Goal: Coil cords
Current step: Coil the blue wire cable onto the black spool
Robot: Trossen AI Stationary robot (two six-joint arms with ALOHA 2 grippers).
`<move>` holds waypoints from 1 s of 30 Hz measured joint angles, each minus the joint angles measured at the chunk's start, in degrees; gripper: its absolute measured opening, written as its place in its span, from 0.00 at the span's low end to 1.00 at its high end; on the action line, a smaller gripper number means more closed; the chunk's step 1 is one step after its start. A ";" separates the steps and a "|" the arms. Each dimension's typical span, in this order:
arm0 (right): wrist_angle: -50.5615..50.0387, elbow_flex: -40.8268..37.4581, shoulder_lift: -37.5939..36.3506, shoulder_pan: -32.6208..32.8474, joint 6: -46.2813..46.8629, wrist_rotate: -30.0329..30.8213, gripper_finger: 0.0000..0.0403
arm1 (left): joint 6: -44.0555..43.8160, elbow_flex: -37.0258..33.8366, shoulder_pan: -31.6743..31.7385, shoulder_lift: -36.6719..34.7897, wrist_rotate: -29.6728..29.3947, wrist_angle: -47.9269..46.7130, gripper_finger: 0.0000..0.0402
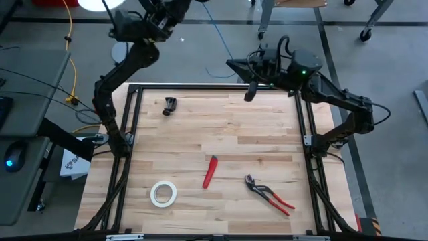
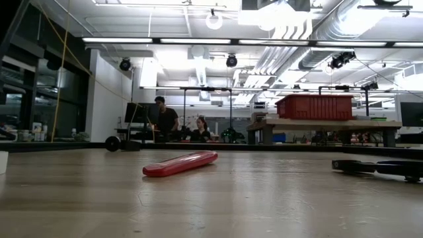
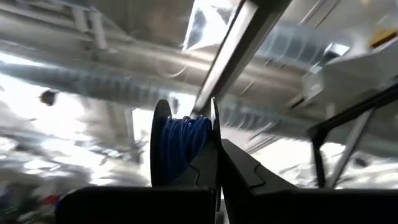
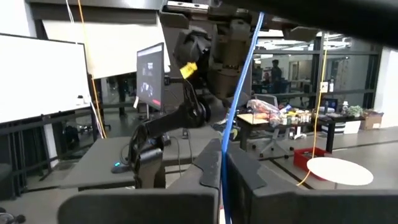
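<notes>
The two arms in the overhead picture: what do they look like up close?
Both the left arm and the right arm are dark, jointed metal with black cables looped along them. The right carries a small green light. Each ends in two flat dark fingers.

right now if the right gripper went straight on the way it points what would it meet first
Probably the left arm. The right gripper, shut on the blue wire, faces that arm, which holds the spool in its left gripper. Depth is unclear, but nothing else shows between them.

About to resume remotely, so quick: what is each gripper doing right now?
Left gripper: shut on the spool.
Right gripper: shut on the blue wire.
</notes>
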 joint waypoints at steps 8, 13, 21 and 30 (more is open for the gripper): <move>-1.14 0.00 -0.93 -0.02 0.16 -0.20 0.00 | 7.51 0.00 2.77 -5.37 0.72 -21.22 0.00; -2.50 0.00 -2.15 0.00 -0.04 -0.57 0.00 | 7.33 0.00 4.72 -10.00 2.43 -44.54 0.00; -4.51 0.00 -3.51 -0.58 -0.06 -0.49 0.00 | 5.25 0.04 5.19 -13.50 5.42 -69.12 0.00; -4.92 0.00 -3.53 -2.38 -1.11 -0.63 0.00 | -6.33 0.04 2.63 -11.78 21.51 -70.61 0.00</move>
